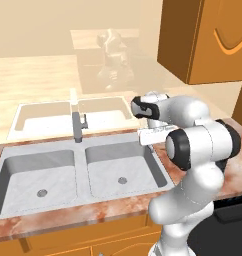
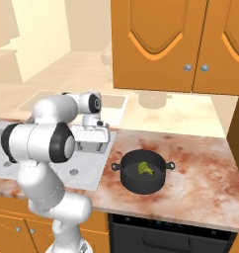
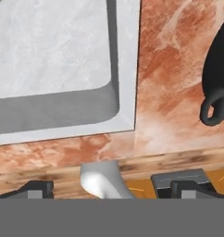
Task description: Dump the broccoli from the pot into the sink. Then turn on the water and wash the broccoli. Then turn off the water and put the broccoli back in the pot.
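The black pot (image 2: 143, 171) stands upright on the marbled counter right of the sink (image 1: 78, 170), and the yellow-green broccoli (image 2: 145, 168) lies inside it. My gripper (image 2: 89, 146) hangs open and empty over the right basin's right rim, a short way left of the pot. In the hand view the gripper (image 3: 107, 187) looks down on the basin corner of the sink (image 3: 53, 55), with the pot's side handle (image 3: 212, 109) at the right edge. The grey faucet (image 1: 78, 127) stands upright behind the divider, and no stream comes from it.
Orange wall cabinets (image 2: 161, 44) hang above the counter behind the pot. A dark oven front (image 2: 166, 234) sits under the counter edge. My own white arm (image 2: 42, 143) blocks much of the sink from the right side. Bare marbled counter (image 2: 200, 168) spreads right of the pot.
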{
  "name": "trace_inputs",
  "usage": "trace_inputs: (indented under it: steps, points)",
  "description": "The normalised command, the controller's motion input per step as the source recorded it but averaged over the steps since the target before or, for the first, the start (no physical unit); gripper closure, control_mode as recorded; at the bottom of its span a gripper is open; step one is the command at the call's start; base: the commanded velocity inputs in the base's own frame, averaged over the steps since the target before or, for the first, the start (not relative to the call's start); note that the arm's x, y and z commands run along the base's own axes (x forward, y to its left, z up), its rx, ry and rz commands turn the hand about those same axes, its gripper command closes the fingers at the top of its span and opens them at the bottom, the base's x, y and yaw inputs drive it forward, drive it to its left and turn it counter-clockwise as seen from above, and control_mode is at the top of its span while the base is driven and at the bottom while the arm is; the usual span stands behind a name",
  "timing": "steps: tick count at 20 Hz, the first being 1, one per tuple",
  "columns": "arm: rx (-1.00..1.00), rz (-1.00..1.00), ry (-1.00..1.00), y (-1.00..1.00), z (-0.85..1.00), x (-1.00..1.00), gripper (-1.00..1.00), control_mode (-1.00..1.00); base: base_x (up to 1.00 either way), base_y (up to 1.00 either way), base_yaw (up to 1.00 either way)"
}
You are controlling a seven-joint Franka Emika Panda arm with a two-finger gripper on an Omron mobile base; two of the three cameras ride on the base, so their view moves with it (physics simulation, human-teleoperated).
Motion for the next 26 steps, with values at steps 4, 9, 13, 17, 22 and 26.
trace_inputs:
  steps: [4, 9, 13, 17, 22, 26]
  points:
    - [0.00, 0.00, -0.09, -0.37, 0.00, -0.31, -1.00, -1.00, 0.00, 0.00, 0.00]
    - [0.00, 0.00, -0.11, -0.15, 0.00, -0.24, -1.00, -1.00, 0.00, 0.00, 0.00]
    - [0.00, 0.00, -0.06, -0.07, 0.00, -0.01, -1.00, -1.00, 0.00, 0.00, 0.00]
    - [0.00, 0.04, -0.04, -0.06, -0.03, 0.00, -1.00, -1.00, 0.00, 0.00, 0.00]
    - [0.00, 0.09, -0.03, -0.04, -0.13, 0.00, -1.00, -1.00, 0.00, 0.00, 0.00]
    - [0.00, 0.08, -0.04, -0.06, -0.11, 0.00, -1.00, -1.00, 0.00, 0.00, 0.00]
